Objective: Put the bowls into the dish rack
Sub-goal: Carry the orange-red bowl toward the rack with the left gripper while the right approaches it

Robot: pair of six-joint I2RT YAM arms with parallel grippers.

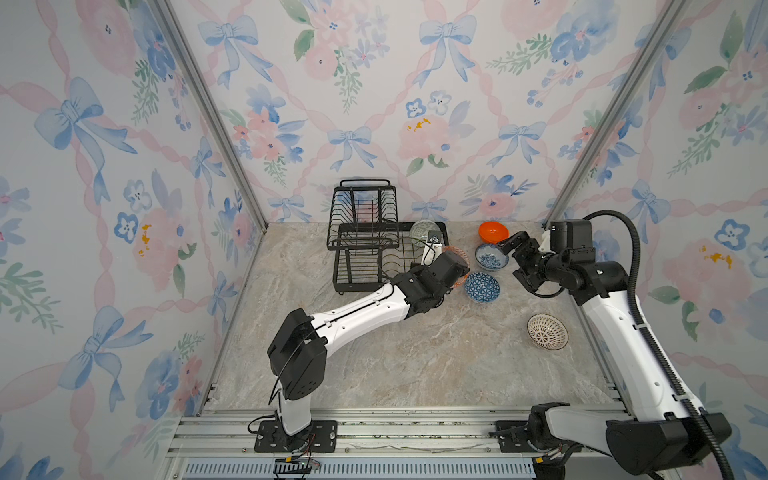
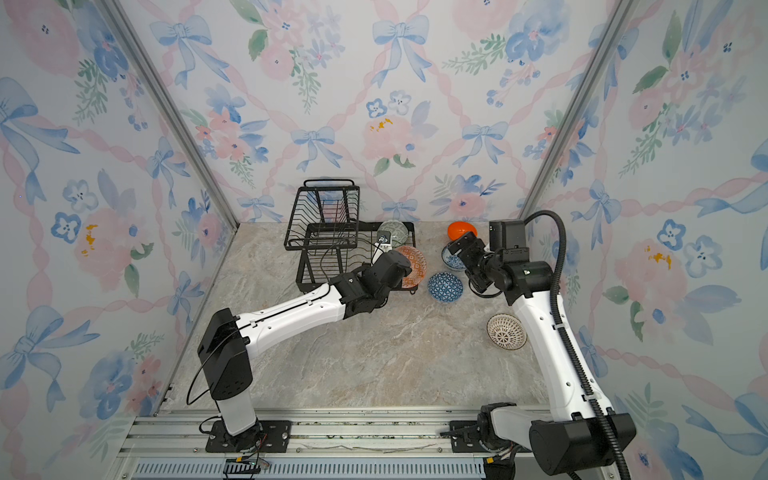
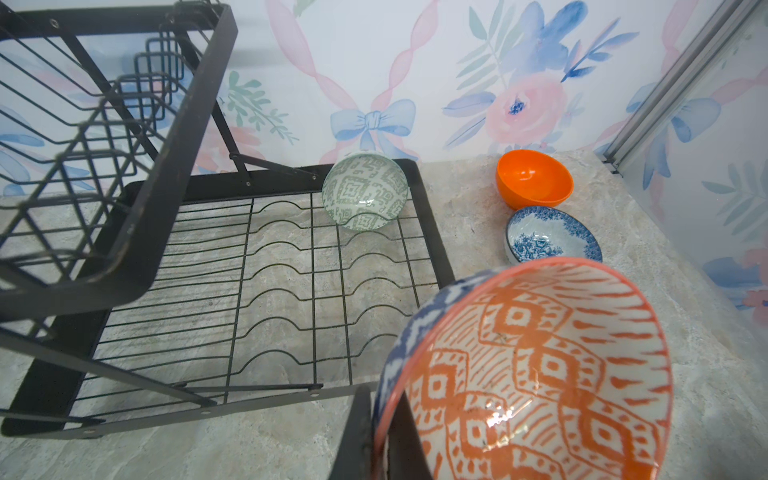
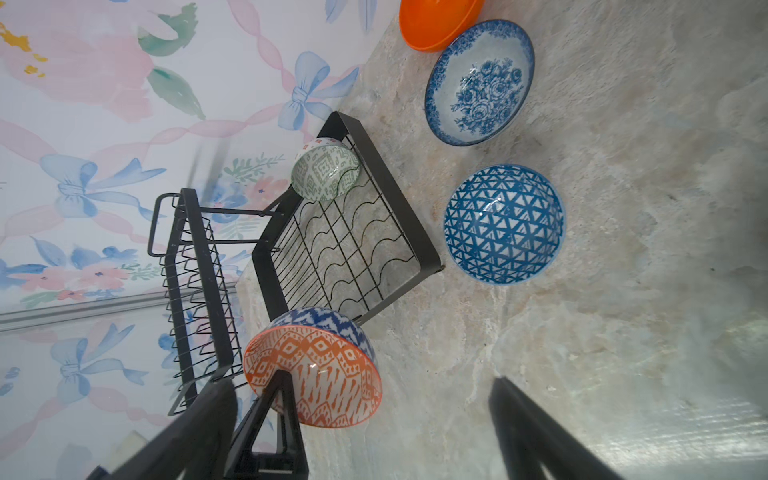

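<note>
My left gripper point(image 3: 382, 419) is shut on the rim of the orange-white patterned bowl point(image 3: 540, 374), holding it tilted above the near right corner of the black dish rack point(image 3: 432, 232). A grey-green patterned bowl point(image 3: 365, 191) stands on edge in the rack's far right corner point(image 1: 424, 230). My right gripper point(image 4: 361, 424) hangs open with nothing in it, high above the table. The glossy orange bowl point(image 1: 493, 232), the dark-blue geometric bowl point(image 1: 481, 286) and the white lattice bowl point(image 1: 547, 331) rest on the table to the right of the rack.
The rack's raised basket point(image 1: 363, 212) with its handle stands over the rack's left half, against the back wall. Flowered walls close the table on three sides. A bare marble tabletop point(image 1: 395, 357) stretches in front of the rack.
</note>
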